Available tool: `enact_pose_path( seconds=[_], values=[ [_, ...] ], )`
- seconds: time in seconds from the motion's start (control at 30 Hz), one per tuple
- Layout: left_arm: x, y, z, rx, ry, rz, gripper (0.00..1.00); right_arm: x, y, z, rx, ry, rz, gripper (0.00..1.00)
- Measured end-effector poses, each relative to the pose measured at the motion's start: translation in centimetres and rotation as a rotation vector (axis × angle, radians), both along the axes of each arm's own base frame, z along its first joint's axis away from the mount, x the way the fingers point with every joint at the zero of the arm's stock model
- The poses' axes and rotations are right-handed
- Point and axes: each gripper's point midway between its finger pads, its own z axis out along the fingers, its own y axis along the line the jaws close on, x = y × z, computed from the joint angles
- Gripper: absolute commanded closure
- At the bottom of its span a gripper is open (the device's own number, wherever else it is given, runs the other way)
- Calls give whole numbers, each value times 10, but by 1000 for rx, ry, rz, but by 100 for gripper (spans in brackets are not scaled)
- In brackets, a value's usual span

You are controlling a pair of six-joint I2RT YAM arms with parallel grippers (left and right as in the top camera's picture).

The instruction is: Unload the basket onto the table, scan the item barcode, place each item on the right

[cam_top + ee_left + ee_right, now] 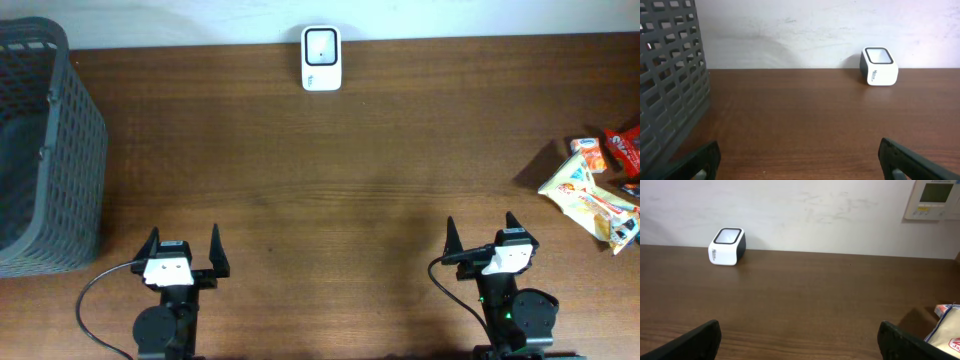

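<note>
Counting: 1 scanner (321, 58) | 1 basket (85, 140) | snack packets (592, 195) heaped, count unclear | left hand (184, 236), right hand (480, 222) both apart, empty

We see our right gripper (799, 340) spread wide over the brown wooden table (810, 290). A white-and-black boxy scanner (726, 246) sits far ahead by the white wall (815, 210), and a cream plastic snack packet (946, 335) lies lower right.

On my left, a dark grey lattice basket (88, 150) stands on the brown wooden table (330, 190), at its left edge. Behind the table I see a scuffed white wall (805, 30). High on my right it carries a pale control panel (935, 199) with a small display.
</note>
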Motion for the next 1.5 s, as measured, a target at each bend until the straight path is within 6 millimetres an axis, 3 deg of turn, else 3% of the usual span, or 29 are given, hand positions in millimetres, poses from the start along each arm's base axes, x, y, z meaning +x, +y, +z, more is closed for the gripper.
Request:
enact_pose_path(
  seconds=[1.5],
  values=[
    [0, 0, 0, -2, 0, -1, 1, 0, 0, 0, 0, 0, 0, 2]
  ],
)
